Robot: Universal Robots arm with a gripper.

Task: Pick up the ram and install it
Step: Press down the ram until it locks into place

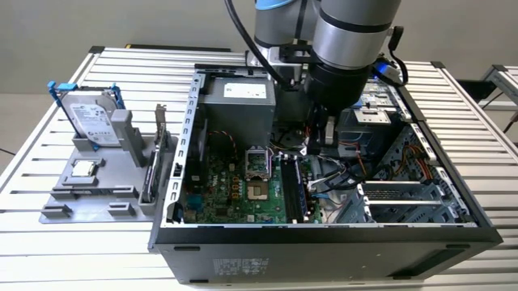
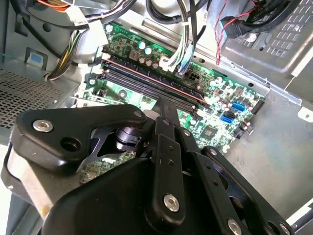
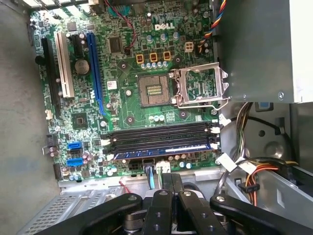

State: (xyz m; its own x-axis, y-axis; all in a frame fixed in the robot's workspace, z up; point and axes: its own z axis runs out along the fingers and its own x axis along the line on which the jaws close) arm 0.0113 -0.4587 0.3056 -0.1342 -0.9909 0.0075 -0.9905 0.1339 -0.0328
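Note:
The ram [image 3: 164, 149], a long blue stick, lies seated in the motherboard [image 3: 122, 98] slot nearest my gripper, beside the other black slots [image 3: 156, 133]. In the exterior view the ram [image 1: 299, 191] sits inside the open computer case [image 1: 324, 233], on the right part of the green board. My gripper [image 1: 313, 147] hangs inside the case just above the far end of the slots. Its fingers [image 3: 167, 183] are pressed together with nothing between them, a short way back from the ram. In the second wrist view the gripper [image 2: 164, 104] points at the slots [image 2: 146, 81].
On the exterior view's left, a grey holder [image 1: 97, 194] carries a silver hard drive with a blue frame [image 1: 89, 118] and a dark card [image 1: 158, 151]. A grey power supply [image 1: 239, 103], loose cables [image 1: 340, 176] and a metal drive cage [image 1: 404, 203] crowd the case.

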